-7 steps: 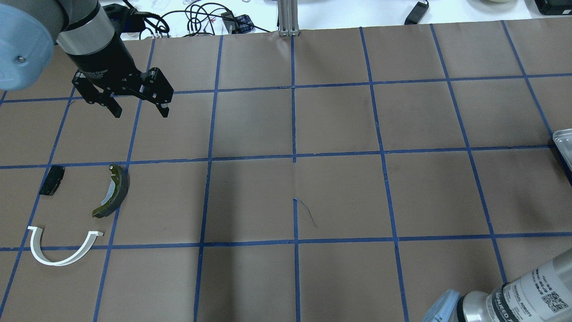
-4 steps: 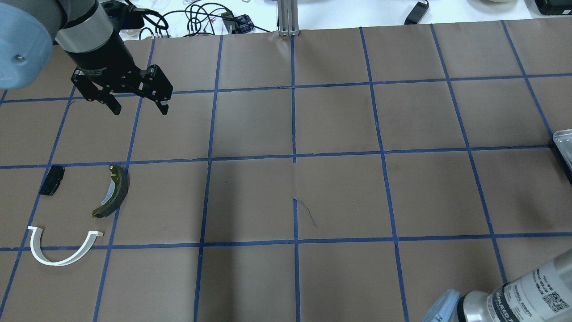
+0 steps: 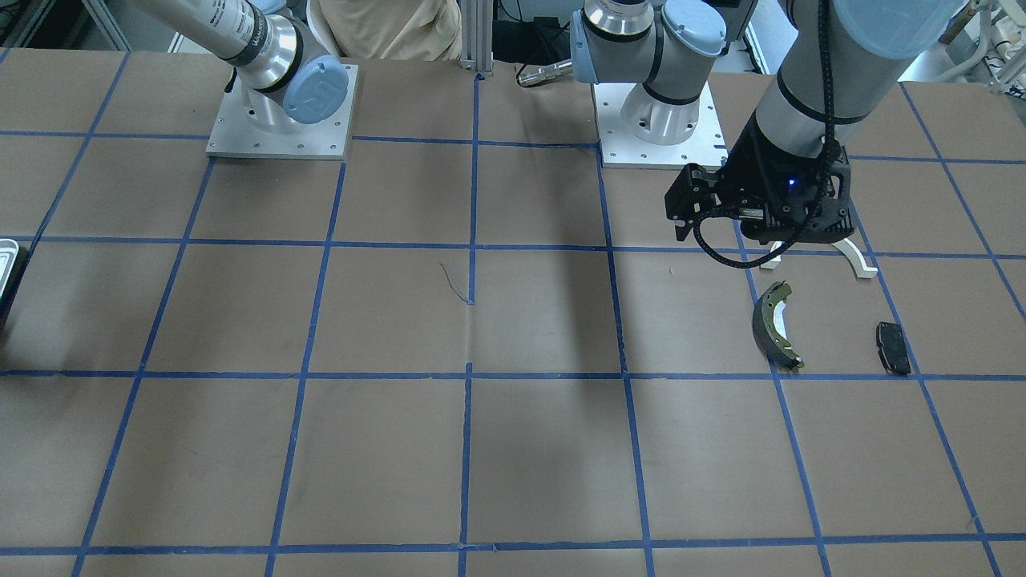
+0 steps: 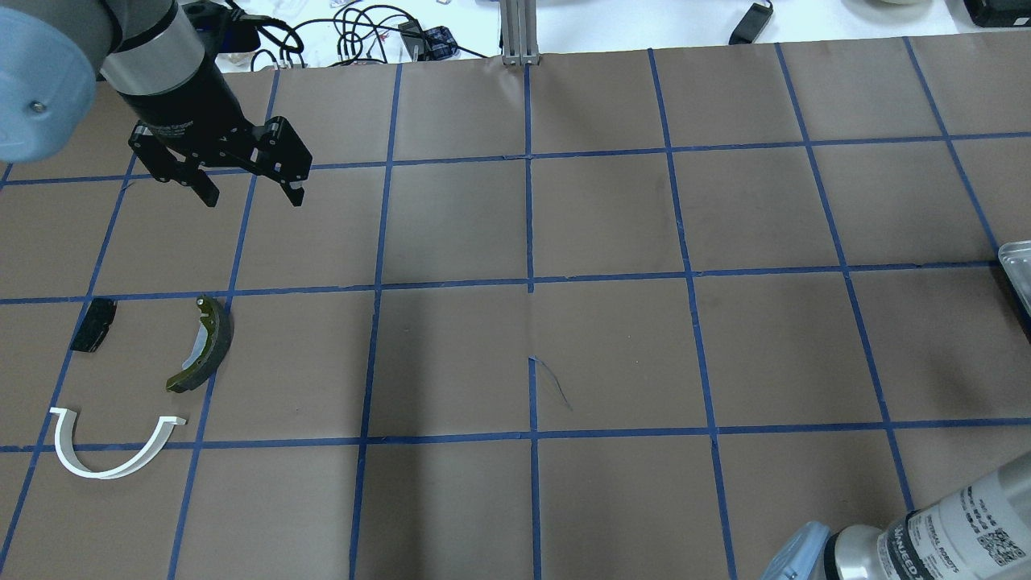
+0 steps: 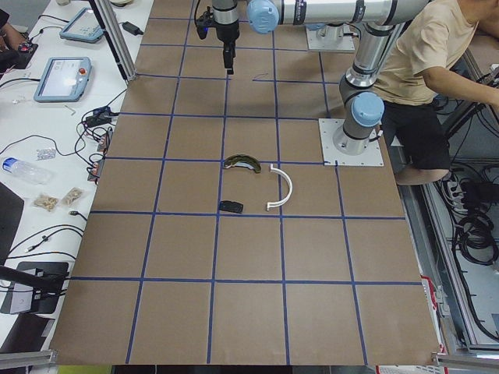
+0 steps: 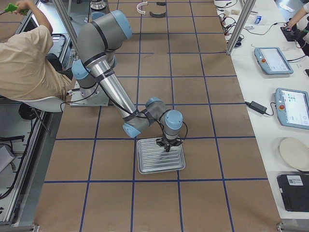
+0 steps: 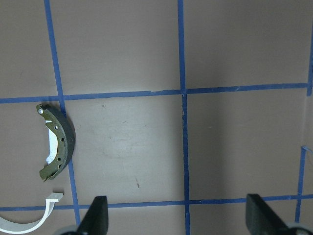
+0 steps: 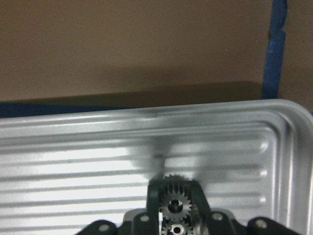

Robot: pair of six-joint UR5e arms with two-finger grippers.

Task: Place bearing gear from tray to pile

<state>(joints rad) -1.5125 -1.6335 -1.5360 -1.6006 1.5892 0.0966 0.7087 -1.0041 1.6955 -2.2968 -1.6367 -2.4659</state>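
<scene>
My right gripper [image 8: 174, 190] is shut on the small toothed bearing gear [image 8: 173, 201], just over the ribbed silver tray [image 8: 73, 161]. The exterior right view shows it at the tray's [image 6: 145, 166] far rim. The tray's edge shows at the overhead view's right border [image 4: 1016, 262]. The pile lies at the left: olive brake shoe [image 4: 201, 346], white arch piece [image 4: 101, 474], black brake pad [image 4: 93, 325]. My left gripper [image 4: 254, 196] is open and empty, hovering beyond the pile. Its wrist view shows the brake shoe [image 7: 56, 142] to the left of its fingers [image 7: 98, 215].
The brown table is marked with blue tape grid lines. Both arm bases [image 3: 280, 120] stand at the robot's side. Cables and tablets lie on the white bench [image 6: 270, 72] beyond the far edge. A seated person [image 6: 24, 58] is beside the robot.
The left gripper has drifted very slightly away from the pile. The tray's edge at the right border has shifted a little. The pile has not moved.
</scene>
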